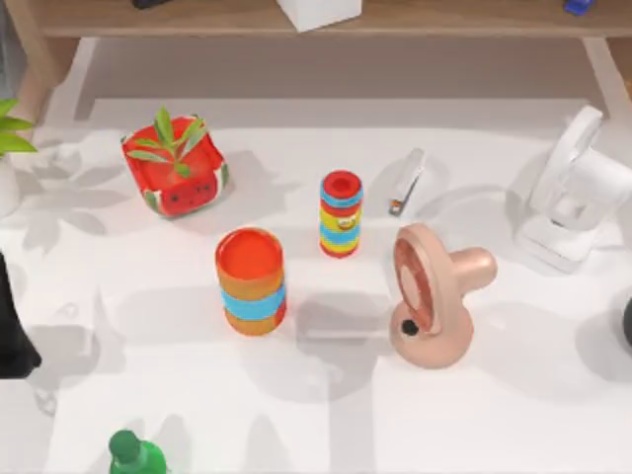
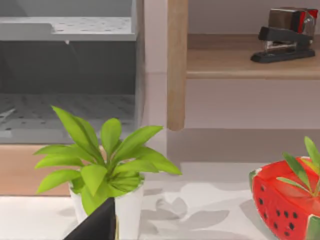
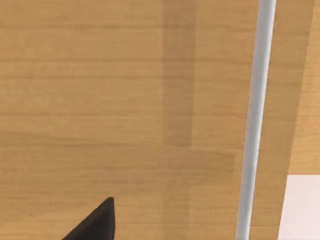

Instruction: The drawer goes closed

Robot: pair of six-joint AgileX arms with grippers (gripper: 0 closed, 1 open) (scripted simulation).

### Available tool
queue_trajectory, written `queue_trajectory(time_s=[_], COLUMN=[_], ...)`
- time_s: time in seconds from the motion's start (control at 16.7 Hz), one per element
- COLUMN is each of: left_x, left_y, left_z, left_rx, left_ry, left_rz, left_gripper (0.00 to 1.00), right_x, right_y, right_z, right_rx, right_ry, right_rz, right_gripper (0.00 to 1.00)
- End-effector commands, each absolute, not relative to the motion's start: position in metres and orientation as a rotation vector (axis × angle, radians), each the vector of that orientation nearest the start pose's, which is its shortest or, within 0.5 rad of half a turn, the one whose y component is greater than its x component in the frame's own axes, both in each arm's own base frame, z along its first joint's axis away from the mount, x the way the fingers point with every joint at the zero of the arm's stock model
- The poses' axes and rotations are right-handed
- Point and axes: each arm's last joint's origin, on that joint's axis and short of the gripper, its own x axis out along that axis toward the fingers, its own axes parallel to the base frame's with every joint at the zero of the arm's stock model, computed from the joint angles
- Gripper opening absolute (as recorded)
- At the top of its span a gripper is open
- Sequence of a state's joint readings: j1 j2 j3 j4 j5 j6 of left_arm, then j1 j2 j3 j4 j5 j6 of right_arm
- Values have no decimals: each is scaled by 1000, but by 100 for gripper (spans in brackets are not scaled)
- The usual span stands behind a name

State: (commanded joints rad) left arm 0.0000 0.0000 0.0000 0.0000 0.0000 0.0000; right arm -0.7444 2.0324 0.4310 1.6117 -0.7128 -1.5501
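Observation:
No drawer shows for certain. In the left wrist view, a grey unit (image 2: pixel 67 80) with a perforated floor stands behind the table's far left, next to a wooden shelf post (image 2: pixel 177 65). I cannot tell whether this unit is the drawer. My left gripper (image 1: pixel 12 341) is a black shape at the table's left edge, and a black tip of it (image 2: pixel 95 225) points toward a potted plant (image 2: pixel 102 165). My right gripper (image 1: pixel 626 324) sits at the right edge. Its black tip (image 3: pixel 95 222) lies over a wooden surface (image 3: pixel 100 100) crossed by a pale bar (image 3: pixel 255 120).
On the table stand a watermelon planter (image 1: pixel 173 168), a striped stack (image 1: pixel 341 212), an orange and blue cylinder (image 1: pixel 251 281), a pink fan (image 1: pixel 430 296), a stapler (image 1: pixel 405 183), a white device (image 1: pixel 573 188) and a green bottle (image 1: pixel 133 454). A wooden shelf (image 1: pixel 197 20) runs along the back.

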Motion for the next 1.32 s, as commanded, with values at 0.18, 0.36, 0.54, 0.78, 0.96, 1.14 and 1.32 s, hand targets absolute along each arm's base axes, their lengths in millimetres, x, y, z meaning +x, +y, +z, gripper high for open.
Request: queue_trajectory(time_s=[0.18,0.36,0.54,0.78,0.96,1.14,1.32], left_x=[106,106,106,106,106,106,106], left_y=[-1,-1,-1,-1,-1,-1,-1], left_z=[160,160,160,160,160,160,160], left_rx=[0,0,0,0,0,0,0], left_ry=[0,0,0,0,0,0,0], left_rz=[0,0,0,0,0,0,0], left_gripper=[100,100,100,100,100,100,100], right_x=[234,249,250,250,250,250,250], right_y=[-179,-179,-179,-179,-179,-179,-179], right_z=[89,89,89,89,89,89,89], right_rx=[-1571,-1571,-1571,-1571,-1571,-1571,-1571], right_ry=[8,8,8,8,8,8,8], right_rz=[-8,-8,-8,-8,-8,-8,-8], right_gripper=[100,100,100,77,55,32,10])
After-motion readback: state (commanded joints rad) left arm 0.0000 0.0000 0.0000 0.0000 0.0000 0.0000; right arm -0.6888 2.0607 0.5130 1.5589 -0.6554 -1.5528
